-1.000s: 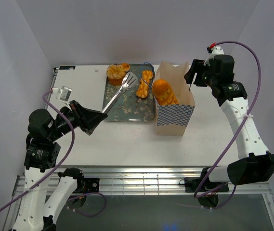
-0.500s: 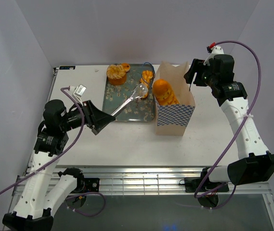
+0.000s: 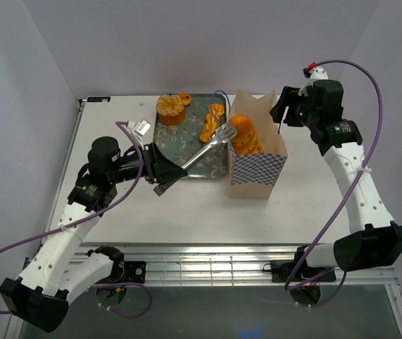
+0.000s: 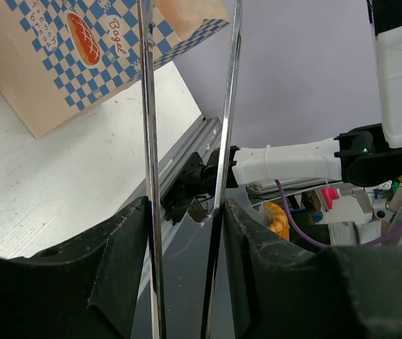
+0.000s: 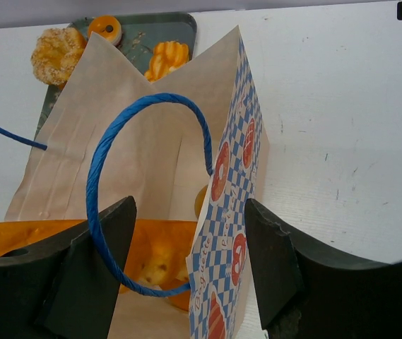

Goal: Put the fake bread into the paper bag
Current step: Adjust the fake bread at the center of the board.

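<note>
Toward the far edge of the tabletop (image 3: 201,212), the paper bag (image 3: 257,166) stands upright beside the tray (image 3: 211,164), with one long loaf (image 3: 241,135) already poking out of it. A cupcake (image 3: 170,108), a donut (image 3: 184,98) and a twisted stick (image 3: 211,123) are left on the tray, so the job looks under halfway. The left pincer (image 4: 186,206) grips tongs (image 3: 201,150); their tips, apparently empty, sit at the bag's mouth, just beside the twisted stick. The right pincer (image 5: 186,205) is spread, straddling the bag's wall and blue handle (image 5: 160,97).
</note>
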